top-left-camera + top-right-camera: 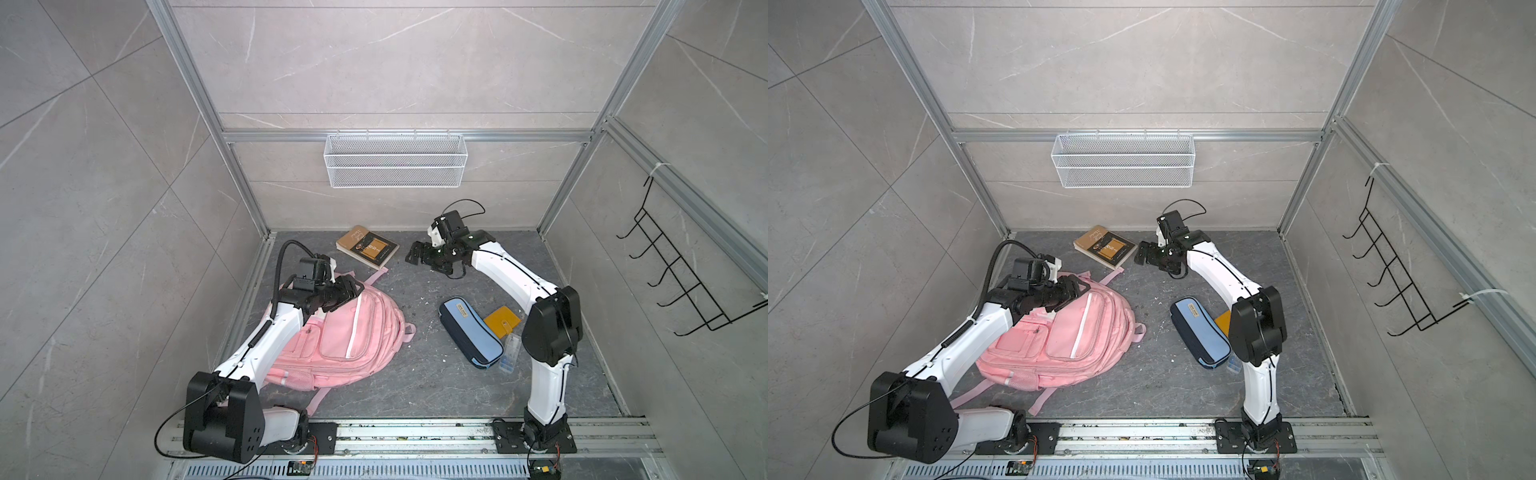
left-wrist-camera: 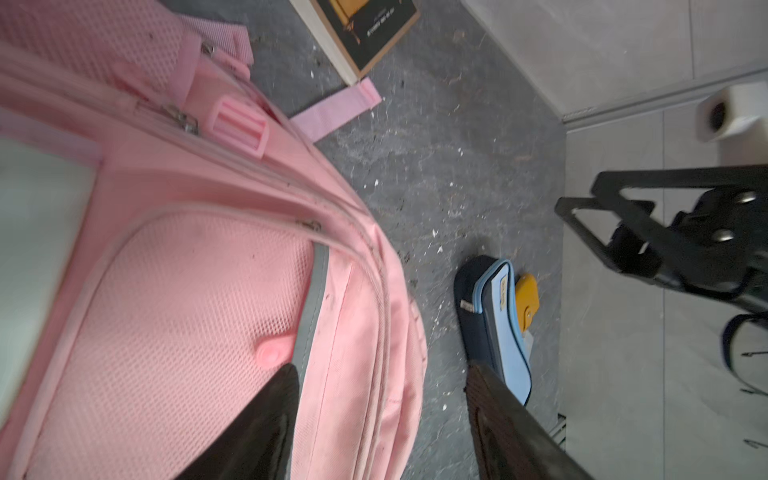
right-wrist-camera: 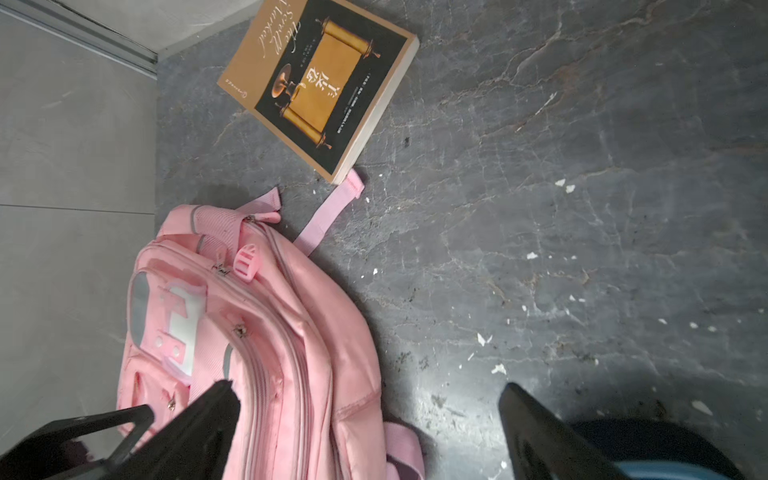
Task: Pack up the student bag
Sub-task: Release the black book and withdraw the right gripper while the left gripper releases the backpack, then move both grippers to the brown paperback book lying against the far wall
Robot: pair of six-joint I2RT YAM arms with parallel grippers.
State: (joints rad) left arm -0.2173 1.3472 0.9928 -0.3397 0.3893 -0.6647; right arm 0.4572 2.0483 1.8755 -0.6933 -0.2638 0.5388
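Plainly — 1 student bag [image 1: 340, 332], 1 book [image 1: 368, 247], 1 pencil case [image 1: 469, 332].

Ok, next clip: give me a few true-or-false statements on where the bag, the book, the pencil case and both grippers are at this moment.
1. The book lies on the floor, outside the student bag. True.
2. The right gripper is shut on the book. False: its jaws are open and empty, beside the book.
3. The pencil case sits in the wall basket. False: it lies on the floor, apart from the student bag.
4. The student bag lies with its front pockets facing up. True.
5. The left gripper is at the student bag's top end, jaws apart. True.
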